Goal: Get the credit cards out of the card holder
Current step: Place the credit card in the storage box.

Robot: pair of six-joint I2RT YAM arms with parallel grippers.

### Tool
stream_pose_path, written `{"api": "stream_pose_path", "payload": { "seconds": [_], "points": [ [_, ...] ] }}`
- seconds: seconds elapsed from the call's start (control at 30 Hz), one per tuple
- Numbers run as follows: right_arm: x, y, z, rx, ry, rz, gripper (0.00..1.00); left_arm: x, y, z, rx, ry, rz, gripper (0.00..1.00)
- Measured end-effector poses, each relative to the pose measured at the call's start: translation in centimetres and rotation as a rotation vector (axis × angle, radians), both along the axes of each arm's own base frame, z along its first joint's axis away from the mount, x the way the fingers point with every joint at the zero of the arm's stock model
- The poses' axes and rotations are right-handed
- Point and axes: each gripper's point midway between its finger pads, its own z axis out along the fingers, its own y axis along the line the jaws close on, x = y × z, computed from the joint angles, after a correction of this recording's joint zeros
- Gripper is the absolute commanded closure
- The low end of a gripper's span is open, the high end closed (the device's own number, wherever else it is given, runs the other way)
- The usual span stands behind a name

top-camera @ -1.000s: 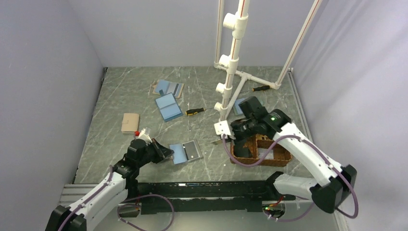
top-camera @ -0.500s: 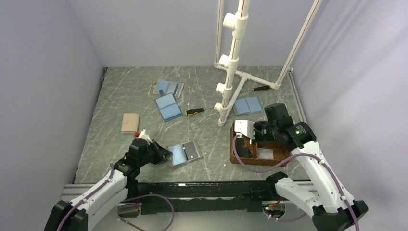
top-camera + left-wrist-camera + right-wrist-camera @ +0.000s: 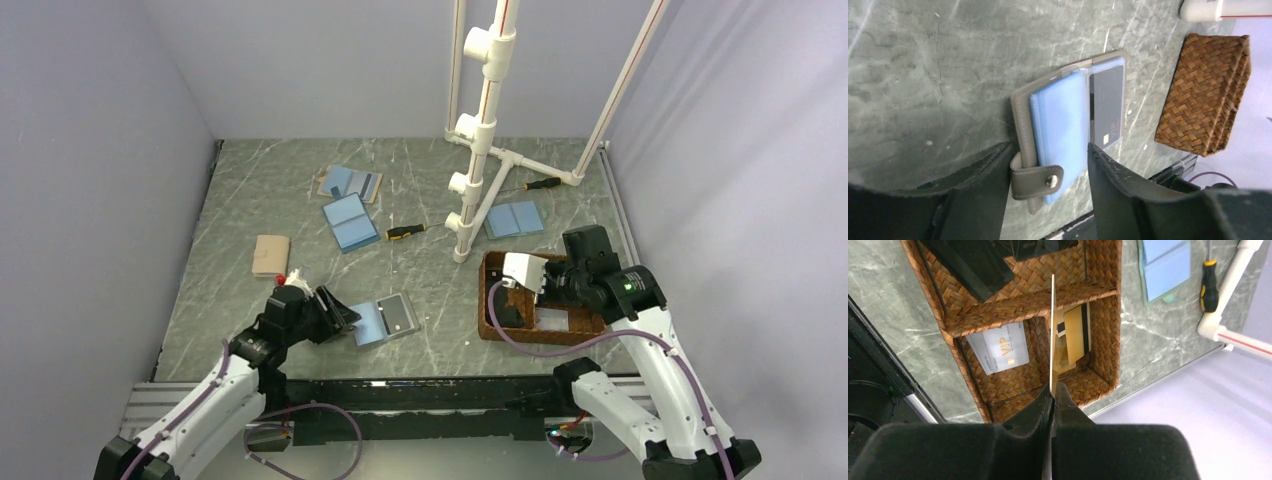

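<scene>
The card holder (image 3: 1058, 125) lies open on the table near the front edge, grey-tan outside and light blue inside, its snap strap folded over the near edge. A dark credit card (image 3: 1106, 112) sits in its right leaf. My left gripper (image 3: 1048, 170) is open, one finger on each side of the holder's near left leaf; from above the left gripper (image 3: 338, 315) sits just left of the card holder (image 3: 385, 320). My right gripper (image 3: 1053, 387) is shut on a credit card (image 3: 1052, 330) seen edge-on, held over the wicker tray (image 3: 1113, 315).
The wicker tray (image 3: 540, 338) holds a white VIP card (image 3: 1000, 347), a gold card (image 3: 1075, 330) and dark cards (image 3: 973, 260). Other holders (image 3: 350, 222) (image 3: 348, 183) (image 3: 271, 255) (image 3: 515, 218), two screwdrivers (image 3: 405, 232) (image 3: 543, 184) and a white pipe frame (image 3: 480, 130) stand farther back.
My left gripper has opened around the holder's edge. My right arm has swung right from beside the tray to above it, carrying the card.
</scene>
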Motion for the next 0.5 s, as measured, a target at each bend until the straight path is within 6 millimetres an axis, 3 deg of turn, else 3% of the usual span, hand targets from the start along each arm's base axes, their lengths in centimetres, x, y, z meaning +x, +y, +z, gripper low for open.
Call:
{"api": "stream_pose_path", "payload": {
  "seconds": [0.2,0.37,0.5],
  "points": [
    [-0.2,-1.6,-1.1,-0.038,0.023,-0.065,1.00,-0.4,0.5,1.9,0.003,0.032,0.037,0.22],
    [-0.1,-2.7,-0.9,-0.059,0.012,-0.113,1.00,-0.3,0.7,5.4,-0.024,-0.008,0.060,0.01],
    [0.4,-3.1,0.0,-0.068,0.007,-0.133,1.00,0.5,0.3,8.6,-0.038,-0.098,0.031,0.01]
  ]
}}
